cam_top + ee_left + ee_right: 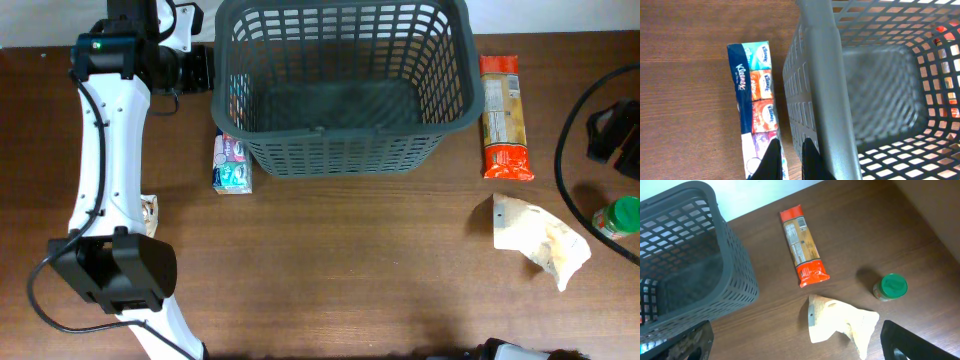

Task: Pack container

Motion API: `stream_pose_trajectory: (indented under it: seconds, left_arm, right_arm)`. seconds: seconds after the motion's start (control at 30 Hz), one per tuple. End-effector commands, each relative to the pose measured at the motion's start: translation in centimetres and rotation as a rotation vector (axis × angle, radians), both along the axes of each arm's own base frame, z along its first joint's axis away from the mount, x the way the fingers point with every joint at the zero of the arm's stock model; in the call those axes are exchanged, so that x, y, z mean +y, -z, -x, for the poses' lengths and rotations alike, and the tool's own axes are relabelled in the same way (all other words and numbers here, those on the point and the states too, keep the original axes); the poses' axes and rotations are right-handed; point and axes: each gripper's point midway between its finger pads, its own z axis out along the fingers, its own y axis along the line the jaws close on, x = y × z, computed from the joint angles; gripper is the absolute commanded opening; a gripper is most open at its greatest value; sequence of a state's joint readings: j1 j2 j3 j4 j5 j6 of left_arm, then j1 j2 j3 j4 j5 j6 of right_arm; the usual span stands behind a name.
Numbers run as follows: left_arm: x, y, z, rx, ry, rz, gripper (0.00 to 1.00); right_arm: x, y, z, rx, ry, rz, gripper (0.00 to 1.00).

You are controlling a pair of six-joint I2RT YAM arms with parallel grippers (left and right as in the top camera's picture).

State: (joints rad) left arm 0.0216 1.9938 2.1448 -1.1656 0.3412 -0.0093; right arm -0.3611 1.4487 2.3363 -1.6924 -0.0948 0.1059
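The container (345, 150) is a large dark grey lattice basket at the back middle of the table, with nothing showing inside. My left gripper (200, 68) is shut and holds nothing. It sits just outside the basket's left wall. In the left wrist view its fingertips (773, 159) hang low between the container wall (830, 90) and a Kleenex tissue pack (752, 85). My right gripper (800, 347) is open wide and empty, high above a crumpled white bag (840, 322). The container (685, 265) lies to its left.
The tissue pack (232, 165) lies against the basket's front left corner. An orange pasta packet (503, 115) lies right of the basket. Nearer the front are the white bag (540, 240) and a green-lidded jar (620, 218). A black cable (565, 150) loops at the right edge.
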Motion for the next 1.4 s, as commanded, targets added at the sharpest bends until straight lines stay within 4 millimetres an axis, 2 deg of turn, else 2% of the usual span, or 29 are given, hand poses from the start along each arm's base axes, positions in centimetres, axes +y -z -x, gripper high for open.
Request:
stream_pose_trajectory:
  seconds: [0.0,0.93,1.2,1.37]
  left_arm:
    - [-1.1,0.0,0.0,0.008,0.025,0.039,0.02]
    - [-2.5,0.1,0.5,0.023,0.058,0.056,0.02]
    - [-0.1,0.6,0.2,0.031,-0.016,-0.017,0.02]
    - [3.8,0.7,0.1,0.055,-0.150,0.015,0.02]
  right_arm:
    - [0.2,0.2,0.0,0.007,-0.004,-0.013,0.99]
    - [0.2,0.2,0.0,0.007,-0.004,-0.012,0.99]
    - [0.2,0.2,0.0,0.008,-0.008,-0.009,0.99]
    - [0.2,0.2,0.0,0.008,-0.007,-0.009,0.99]
